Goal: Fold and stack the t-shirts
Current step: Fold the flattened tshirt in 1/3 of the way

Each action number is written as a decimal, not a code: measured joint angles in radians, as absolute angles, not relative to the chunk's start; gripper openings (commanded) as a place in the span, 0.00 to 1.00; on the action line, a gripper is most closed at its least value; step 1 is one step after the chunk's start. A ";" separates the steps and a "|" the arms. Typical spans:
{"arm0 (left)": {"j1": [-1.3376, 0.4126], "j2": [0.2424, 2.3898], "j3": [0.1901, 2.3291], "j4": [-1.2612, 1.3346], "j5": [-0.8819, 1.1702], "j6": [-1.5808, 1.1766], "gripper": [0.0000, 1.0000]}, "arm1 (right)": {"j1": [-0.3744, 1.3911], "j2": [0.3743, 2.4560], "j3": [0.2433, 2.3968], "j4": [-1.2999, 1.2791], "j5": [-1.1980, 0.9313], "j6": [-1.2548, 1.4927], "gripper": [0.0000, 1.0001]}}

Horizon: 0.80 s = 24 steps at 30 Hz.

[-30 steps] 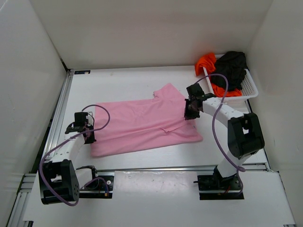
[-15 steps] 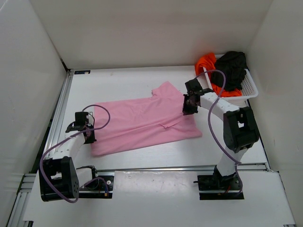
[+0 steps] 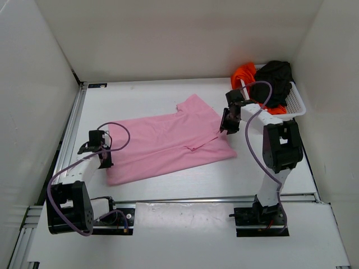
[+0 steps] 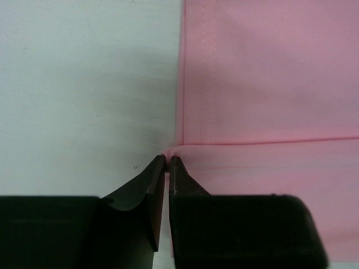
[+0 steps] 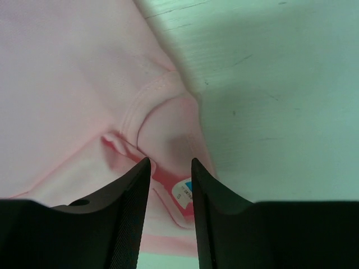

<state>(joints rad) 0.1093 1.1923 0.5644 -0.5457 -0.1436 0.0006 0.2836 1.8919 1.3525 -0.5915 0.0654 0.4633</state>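
Top external view, against one second ago: the right pincer (image 3: 226, 128) has shifted back and right, toward the basket (image 3: 297, 105). The near-right edge of the pink t-shirt (image 3: 168, 145) has drawn in with it. The left pincer (image 3: 105, 162) has stayed at the shirt's left edge.

Right wrist view: the right pincer (image 5: 171, 162) had been together and now stands apart, clamped on nothing. The pink collar and a small label (image 5: 184, 190) lie below the gap.

Left wrist view: the left pincer (image 4: 167, 159) is nearly together, with a thin slit between the fingers. Its tips are at the corner of a folded hem. Cannot tell whether fabric is pinched.

The surface (image 3: 140, 101) is white, with a metal rail (image 3: 73, 129) along its left side. Plain white walls (image 3: 168, 39) enclose it on three sides.

Count:
- T-shirts, three: the pink one spread flat mid-surface, the black t-shirt (image 3: 275, 75) heaped in the basket at the back right, and the orange-red t-shirt (image 3: 244, 73) partly over the basket's rim.
- Basket, one.
- Arms, two.
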 measured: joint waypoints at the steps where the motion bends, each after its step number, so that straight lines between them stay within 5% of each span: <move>1: 0.109 1.200 0.574 -0.546 -0.147 0.002 0.35 | 0.281 1.882 1.352 -0.595 0.069 0.464 0.40; 3: 0.112 1.212 0.594 -0.544 -0.156 0.006 0.66 | 0.279 1.840 1.336 -0.599 0.078 0.468 0.48; 6: 0.127 1.214 0.619 -0.543 -0.174 0.001 0.85 | 0.279 1.710 1.266 -0.596 0.098 0.484 0.65; 7: 0.141 1.211 0.629 -0.549 -0.175 -0.001 0.90 | 0.279 1.658 1.235 -0.598 0.103 0.484 0.99; 9: 0.178 1.197 0.652 -0.569 -0.168 0.006 1.00 | 0.279 1.565 1.172 -0.598 0.106 0.485 0.99; 16: 0.294 1.152 0.709 -0.691 -0.069 0.000 0.99 | 0.226 1.469 0.922 -0.601 0.066 0.505 0.95; 24: 0.297 1.274 0.611 -0.775 0.041 0.001 0.88 | 0.149 1.479 0.807 -0.521 -0.068 0.546 0.65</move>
